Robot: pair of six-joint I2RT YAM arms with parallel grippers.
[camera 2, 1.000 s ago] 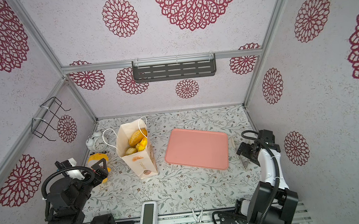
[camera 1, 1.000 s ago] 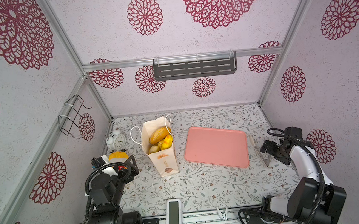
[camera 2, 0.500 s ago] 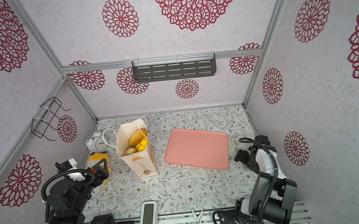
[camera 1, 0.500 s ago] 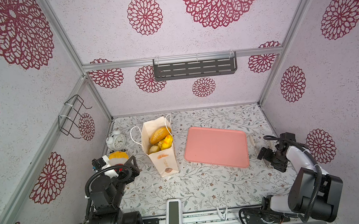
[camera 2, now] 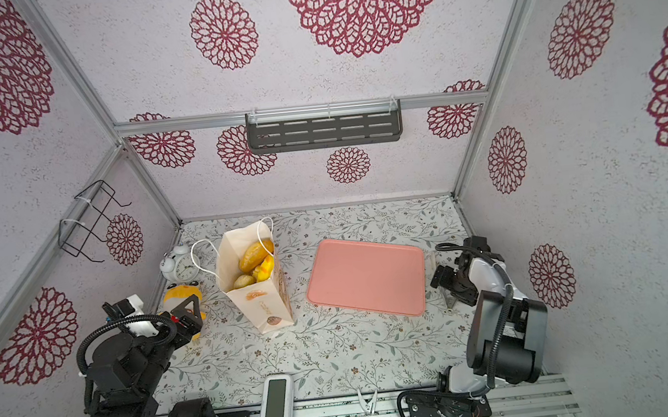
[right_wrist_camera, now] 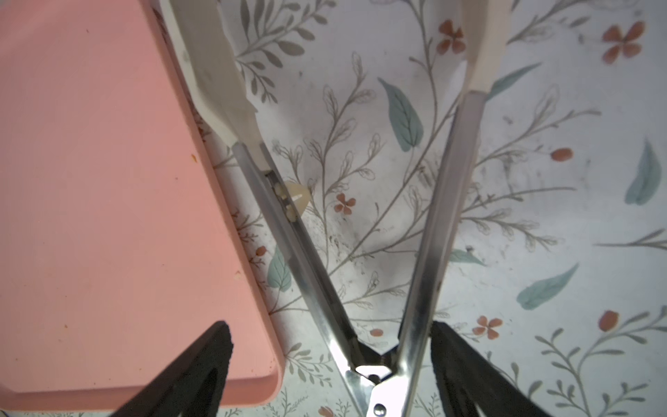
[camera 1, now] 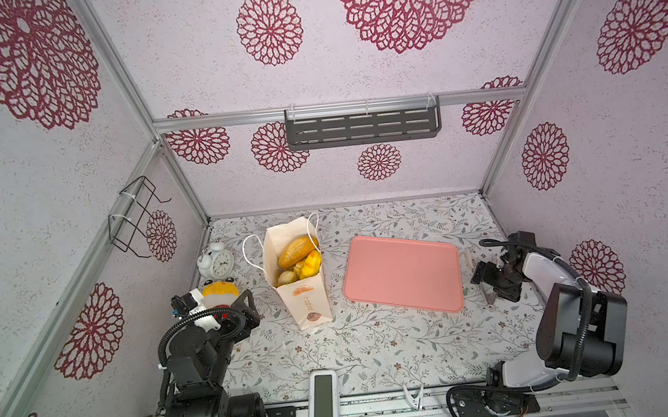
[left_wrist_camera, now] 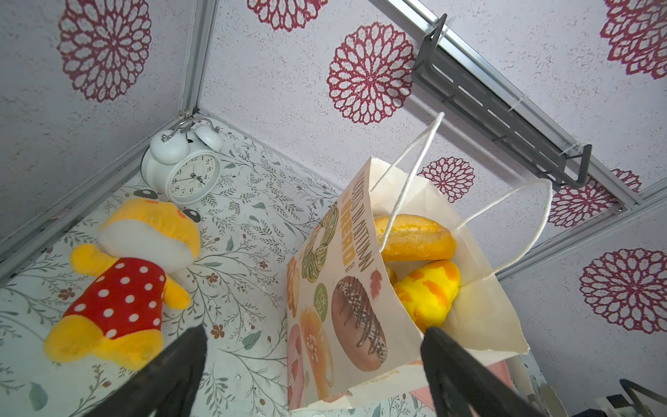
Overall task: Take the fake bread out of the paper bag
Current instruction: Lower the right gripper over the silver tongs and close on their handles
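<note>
My right gripper (right_wrist_camera: pixel 329 325) has dropped from higher up to just over the table beside the pink tray (camera 1: pixel 403 274). Its fingers are spread on either side of the hinge end of the tongs (right_wrist_camera: pixel 429 234) lying there, and I cannot tell whether a finger touches the metal. My left gripper (left_wrist_camera: pixel 314 331) has barely shifted; its fingers are wide apart, holding nothing, facing the paper bag (camera 1: pixel 306 304). The bag stands upright where it was, left of the tray, with the bread (camera 1: pixel 298 251) still inside, showing at its open top
</note>
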